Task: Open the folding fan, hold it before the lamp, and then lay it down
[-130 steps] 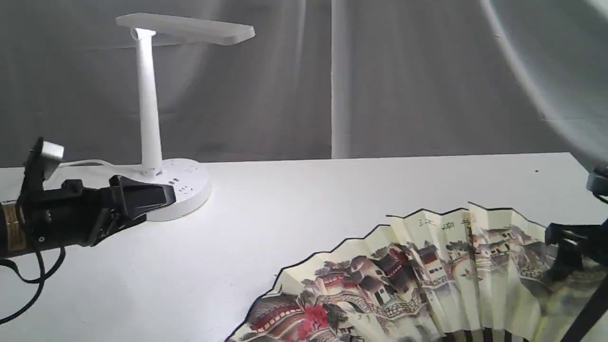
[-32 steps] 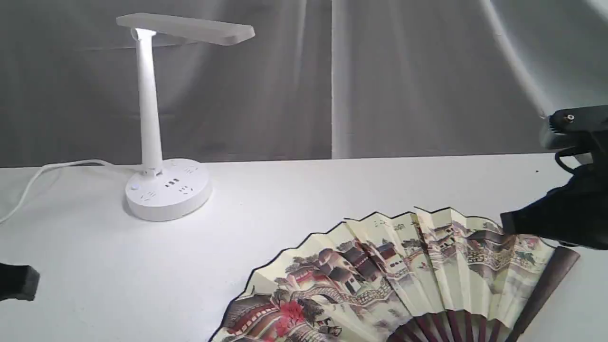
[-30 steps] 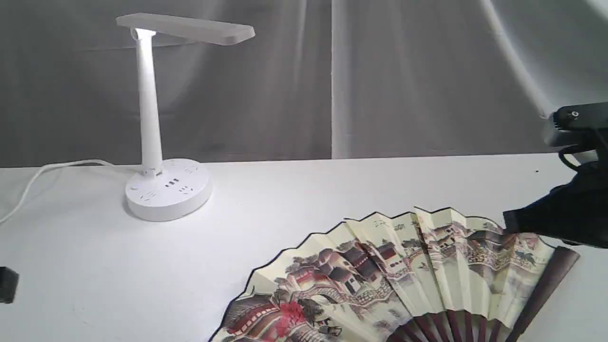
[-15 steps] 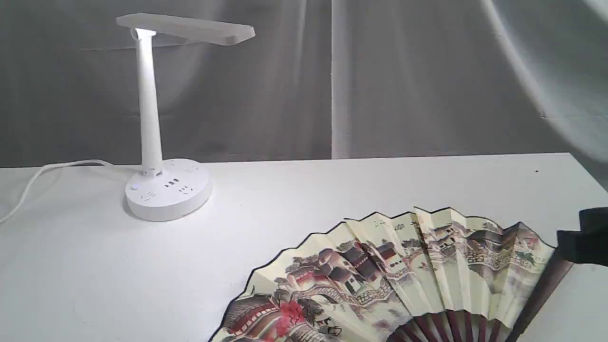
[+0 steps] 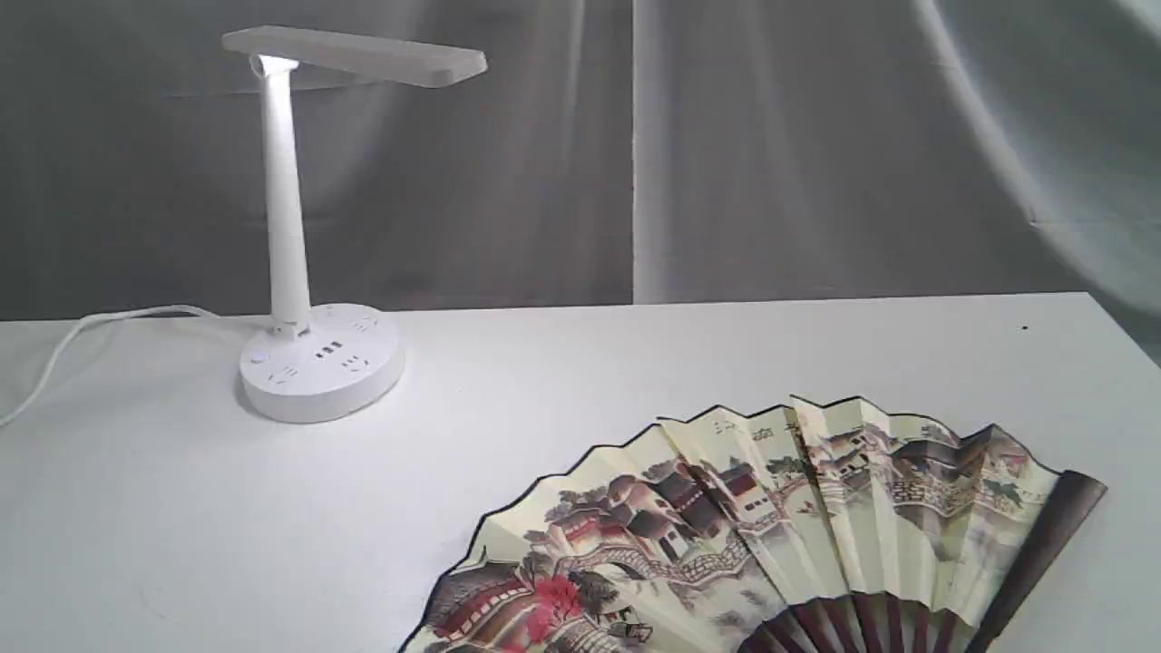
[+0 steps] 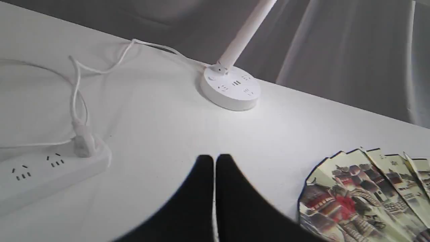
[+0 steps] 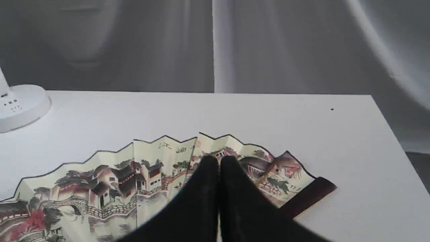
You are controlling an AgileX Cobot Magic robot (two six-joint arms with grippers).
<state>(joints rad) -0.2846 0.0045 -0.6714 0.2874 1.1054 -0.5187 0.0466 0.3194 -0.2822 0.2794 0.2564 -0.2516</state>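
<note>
off the fan (image 5: pixel 771 517), left end effector (image 6: pixel 214 157), right end effector (image 7: pixel 219 158), both closed

Open table (image 5: pixel 635 363) between lamp (image 5: pixel 286 227) and fan (image 5: pixel 771 517); lamp upright rear left, fan flat front right, cord (image 5: pixel 82 331) trailing far left.
</note>
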